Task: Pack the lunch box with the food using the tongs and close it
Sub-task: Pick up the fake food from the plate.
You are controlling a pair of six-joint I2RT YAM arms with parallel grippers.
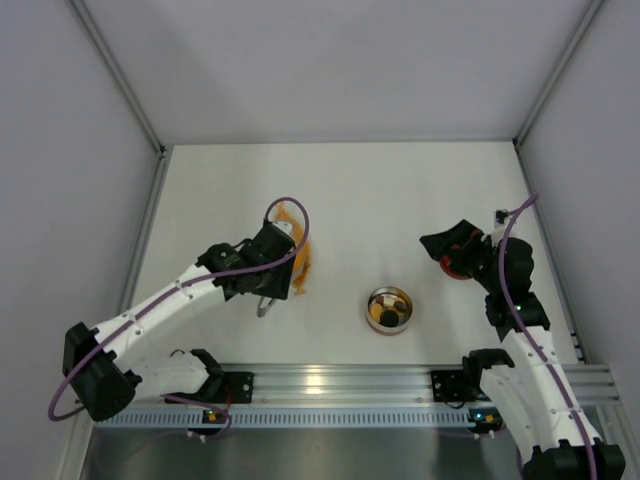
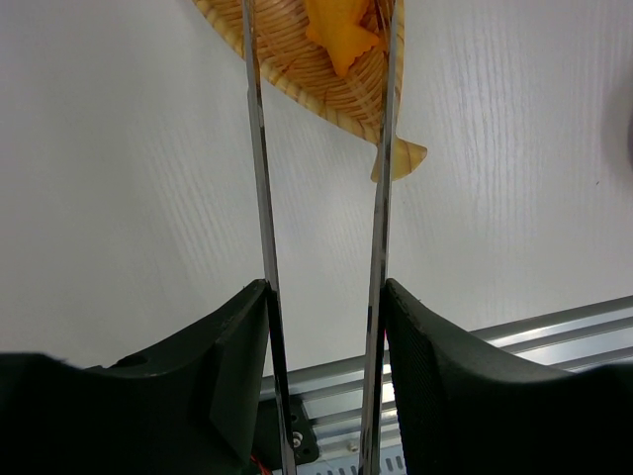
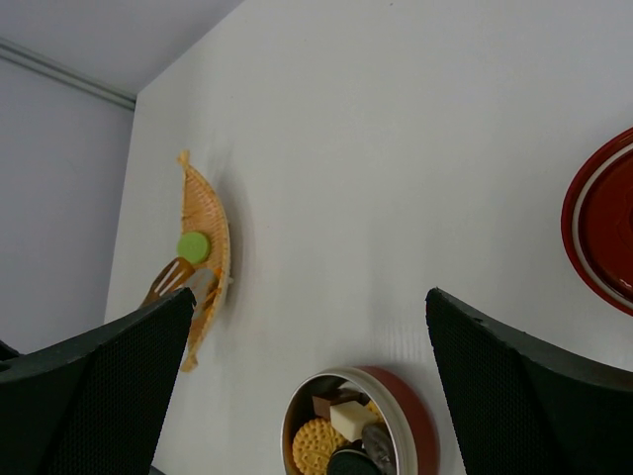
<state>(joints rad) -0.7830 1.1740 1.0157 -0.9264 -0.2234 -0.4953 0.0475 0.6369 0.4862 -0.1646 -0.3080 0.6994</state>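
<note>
The lunch box [image 1: 369, 300], a round tin with a silver rim [image 3: 347, 370], stands open near the front middle. Inside it lies food: a round biscuit [image 3: 316, 443], a white block [image 3: 351, 419] and a dark cookie. Its red lid [image 1: 458, 268] lies on the table at the right [image 3: 603, 218], under my open, empty right gripper [image 1: 447, 246] [image 3: 309, 297]. My left gripper [image 1: 270, 265] [image 2: 326, 292] is shut on the tongs [image 2: 262, 178]. Both tong arms run forward into a woven basket [image 2: 297, 69]. An orange-yellow piece [image 2: 341, 35] lies between them, and a green piece [image 3: 194, 246] sits beside the tong tip [image 3: 170, 279].
The woven basket [image 1: 303, 255] lies left of the tin, with bare white table between them. Grey walls enclose the table on three sides. An aluminium rail [image 1: 330, 380] with both arm bases runs along the near edge.
</note>
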